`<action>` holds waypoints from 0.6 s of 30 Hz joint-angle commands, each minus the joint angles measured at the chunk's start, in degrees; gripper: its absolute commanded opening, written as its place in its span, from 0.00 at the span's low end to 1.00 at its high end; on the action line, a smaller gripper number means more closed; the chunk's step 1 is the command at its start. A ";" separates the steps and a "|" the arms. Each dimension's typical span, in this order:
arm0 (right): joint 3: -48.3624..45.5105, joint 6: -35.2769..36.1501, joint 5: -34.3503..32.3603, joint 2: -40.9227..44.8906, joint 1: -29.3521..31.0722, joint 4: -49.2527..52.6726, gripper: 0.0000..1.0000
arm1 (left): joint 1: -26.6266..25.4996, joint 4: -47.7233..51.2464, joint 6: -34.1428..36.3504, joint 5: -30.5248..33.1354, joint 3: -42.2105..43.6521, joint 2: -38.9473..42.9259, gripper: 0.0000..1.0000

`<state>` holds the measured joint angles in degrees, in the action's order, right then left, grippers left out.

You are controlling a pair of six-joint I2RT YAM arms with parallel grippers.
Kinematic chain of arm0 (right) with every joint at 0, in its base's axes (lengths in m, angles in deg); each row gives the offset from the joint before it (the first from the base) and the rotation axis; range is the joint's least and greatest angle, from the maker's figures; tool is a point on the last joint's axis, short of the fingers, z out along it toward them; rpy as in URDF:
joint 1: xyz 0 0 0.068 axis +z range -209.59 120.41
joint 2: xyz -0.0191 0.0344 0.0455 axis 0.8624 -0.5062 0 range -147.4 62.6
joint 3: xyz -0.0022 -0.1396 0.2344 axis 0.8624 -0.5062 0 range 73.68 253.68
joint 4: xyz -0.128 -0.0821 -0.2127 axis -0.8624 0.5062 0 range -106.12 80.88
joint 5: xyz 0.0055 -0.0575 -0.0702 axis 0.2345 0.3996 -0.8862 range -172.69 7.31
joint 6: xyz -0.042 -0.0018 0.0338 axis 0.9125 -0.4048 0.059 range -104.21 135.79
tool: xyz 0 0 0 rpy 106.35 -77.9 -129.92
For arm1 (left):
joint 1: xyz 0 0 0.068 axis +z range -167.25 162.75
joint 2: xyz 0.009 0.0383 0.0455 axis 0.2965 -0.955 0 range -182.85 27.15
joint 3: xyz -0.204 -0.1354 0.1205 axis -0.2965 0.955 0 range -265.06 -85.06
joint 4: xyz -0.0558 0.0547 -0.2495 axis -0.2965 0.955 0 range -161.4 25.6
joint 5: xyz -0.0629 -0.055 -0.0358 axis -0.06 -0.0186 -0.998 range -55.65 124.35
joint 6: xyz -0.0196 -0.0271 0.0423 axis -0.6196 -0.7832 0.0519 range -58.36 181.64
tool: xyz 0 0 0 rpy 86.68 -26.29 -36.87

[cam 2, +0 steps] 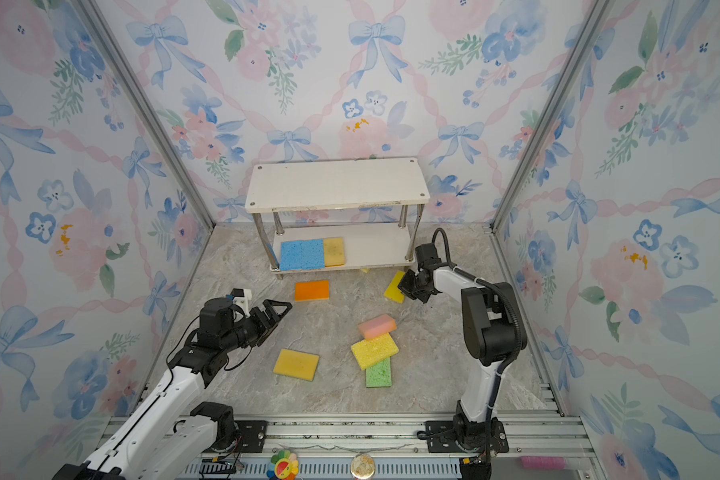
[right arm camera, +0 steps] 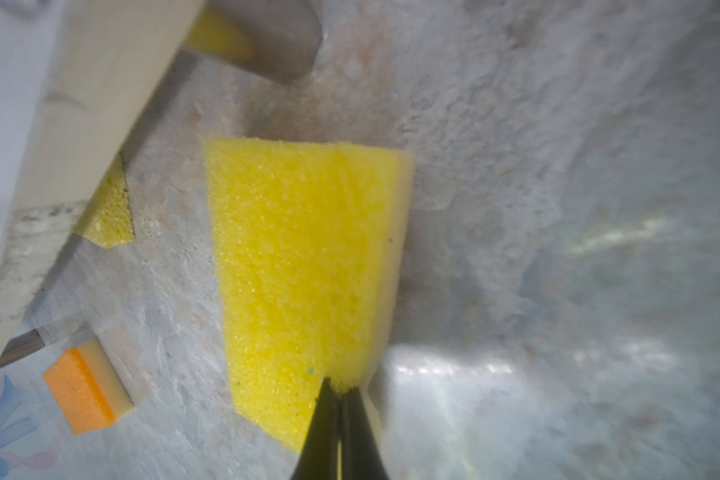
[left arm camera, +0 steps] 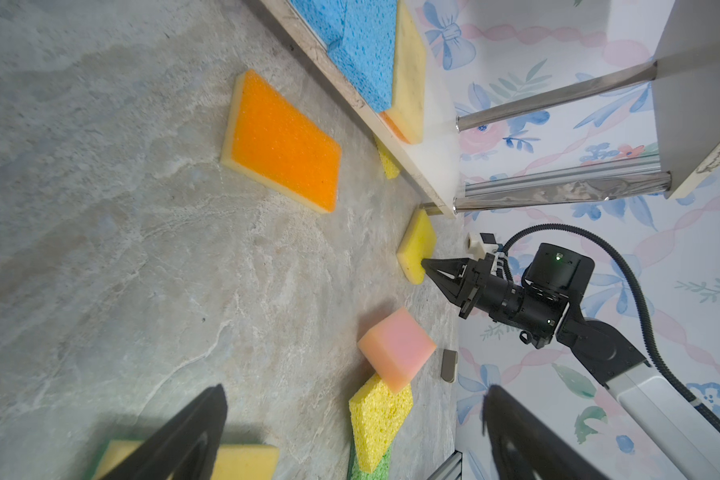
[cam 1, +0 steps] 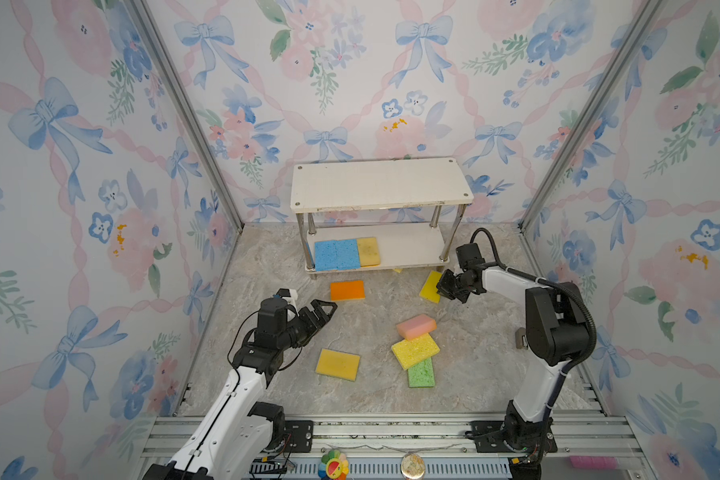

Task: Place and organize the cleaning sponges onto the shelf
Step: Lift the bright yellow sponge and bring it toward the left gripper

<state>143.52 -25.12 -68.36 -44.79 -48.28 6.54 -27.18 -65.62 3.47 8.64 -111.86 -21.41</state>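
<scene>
The white two-tier shelf stands at the back; its lower board holds two blue sponges and a tan-yellow one. My right gripper is shut on the edge of a yellow sponge lying by the shelf's right front leg. An orange sponge lies on the floor before the shelf. Pink, yellow and green sponges overlap in a pile. A tan-yellow sponge lies alone. My left gripper hovers open near the orange sponge, holding nothing.
A yellow sponge corner peeks from under the shelf's lower board. Patterned walls close in three sides. A small grey block sits by the right wall. The metal rail with both arm bases runs along the front.
</scene>
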 commanded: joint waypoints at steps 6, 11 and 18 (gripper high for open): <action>-2.53 11.81 5.15 14.55 -1.46 10.96 0.00 | -5.57 -11.06 0.16 -2.69 -4.77 -8.96 0.98; 1.16 15.96 13.63 18.74 -1.39 16.89 0.00 | -11.77 -22.53 -3.93 -3.72 -6.07 -15.73 0.98; 8.45 20.77 21.65 20.18 5.62 25.31 0.00 | -17.46 -32.48 -6.22 -5.60 -11.77 -23.51 0.98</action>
<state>148.98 -8.07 -52.34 -25.99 -46.11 25.59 -42.92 -91.30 -2.08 5.05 -119.65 -43.29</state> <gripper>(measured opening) 0.046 0.979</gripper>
